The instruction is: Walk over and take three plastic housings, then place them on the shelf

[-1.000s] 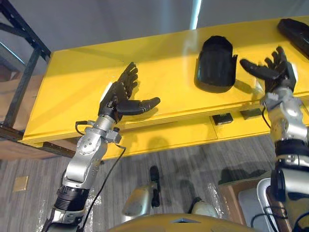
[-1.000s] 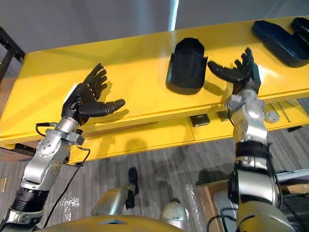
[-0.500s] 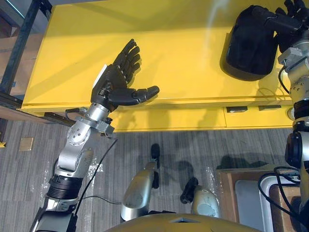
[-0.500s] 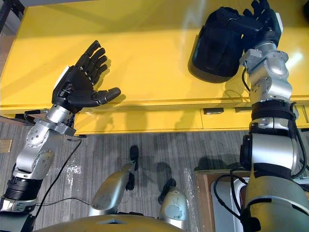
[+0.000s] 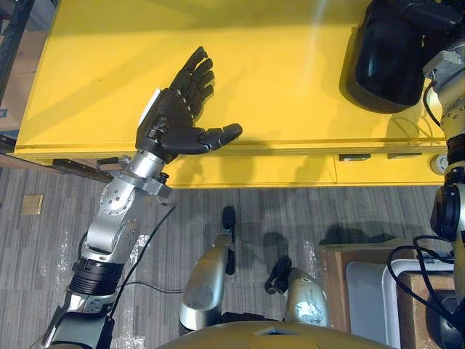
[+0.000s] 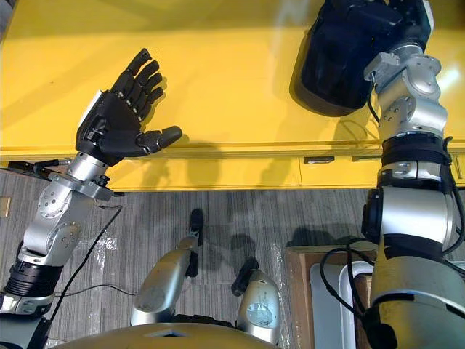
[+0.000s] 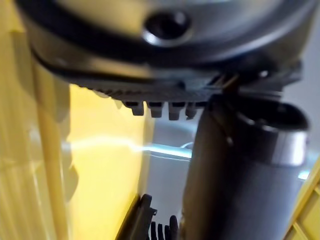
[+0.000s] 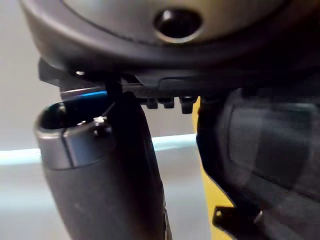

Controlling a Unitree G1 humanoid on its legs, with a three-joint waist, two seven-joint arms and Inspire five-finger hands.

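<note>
Fingers (image 5: 195,73) of left hand (image 5: 173,120) straight, holding nothing over yellow table (image 5: 290,73) — right hand (image 5: 429,18) at plastic housing (image 5: 381,65), grip can't be told. Likely first pick; next — secure hold, lift.

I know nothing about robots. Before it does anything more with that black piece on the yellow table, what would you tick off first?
1. Black plastic housing lying flat on the yellow table: ok.
2. Right robot hand up against the housing: ok, it sits at the housing's right side.
3. Right robot hand's grip on the housing: cannot tell, since its fingers run off the edge of the head views.
4. Left robot hand free to help: ok. It is open with straight fingers, holds nothing, and is above the table's near edge.
5. Three housings collected: not ok. None has been lifted yet.
</note>
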